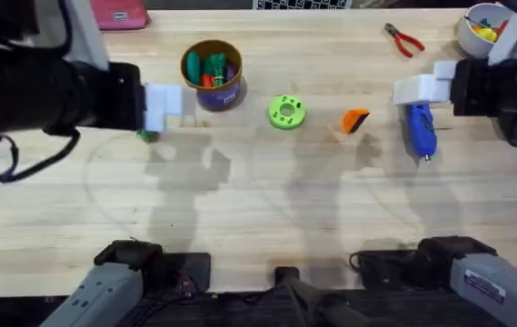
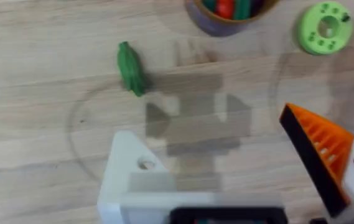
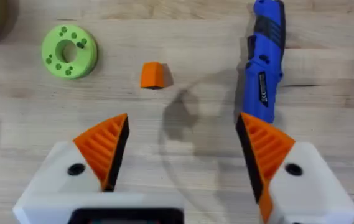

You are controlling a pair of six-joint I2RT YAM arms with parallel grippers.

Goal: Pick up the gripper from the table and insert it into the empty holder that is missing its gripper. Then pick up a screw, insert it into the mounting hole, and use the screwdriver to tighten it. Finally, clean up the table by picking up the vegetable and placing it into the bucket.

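The loose orange gripper (image 1: 355, 120) (image 3: 152, 74) lies on the table between the green disc and the blue screwdriver (image 1: 419, 130) (image 3: 267, 56). My left gripper (image 1: 163, 107) (image 2: 208, 134) hovers open beside the bucket (image 1: 211, 73) (image 2: 226, 12). One of its sides is the empty holder (image 2: 130, 168), a bare white block; the other carries an orange wedge (image 2: 320, 149). The dark green vegetable (image 1: 147, 136) (image 2: 130, 67) lies on the wood just below it. My right gripper (image 1: 426, 86) (image 3: 183, 118) is open above the screwdriver, both orange wedges in place, nothing held.
A bright green disc (image 1: 286, 111) (image 3: 69, 51) with holes sits mid-table. Red-handled pliers (image 1: 404, 39) and a white bowl (image 1: 481, 27) are at the far right. The bucket holds several coloured toys. A pink object (image 1: 120, 14) lies at the back edge, toward the left.
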